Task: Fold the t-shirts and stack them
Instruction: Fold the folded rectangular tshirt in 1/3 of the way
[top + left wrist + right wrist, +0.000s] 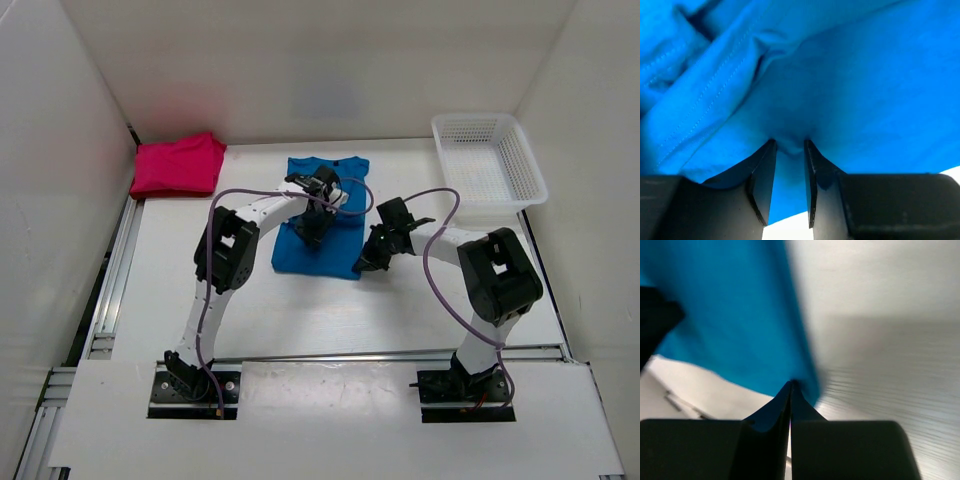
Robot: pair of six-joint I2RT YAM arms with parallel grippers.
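Top: blue t-shirt (300,255) mid-table, long axis away from the bases; left gripper (313,232) over its middle, right gripper (372,258) at its near right corner.
Left wrist: jaws narrow, over a cloth pucker.
Right wrist: jaws closed at the hem; I can't tell if it's caught.

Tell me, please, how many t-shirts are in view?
2: a pink t-shirt folded at the far left corner, and a blue t-shirt spread in the middle. Another could be hidden underneath.
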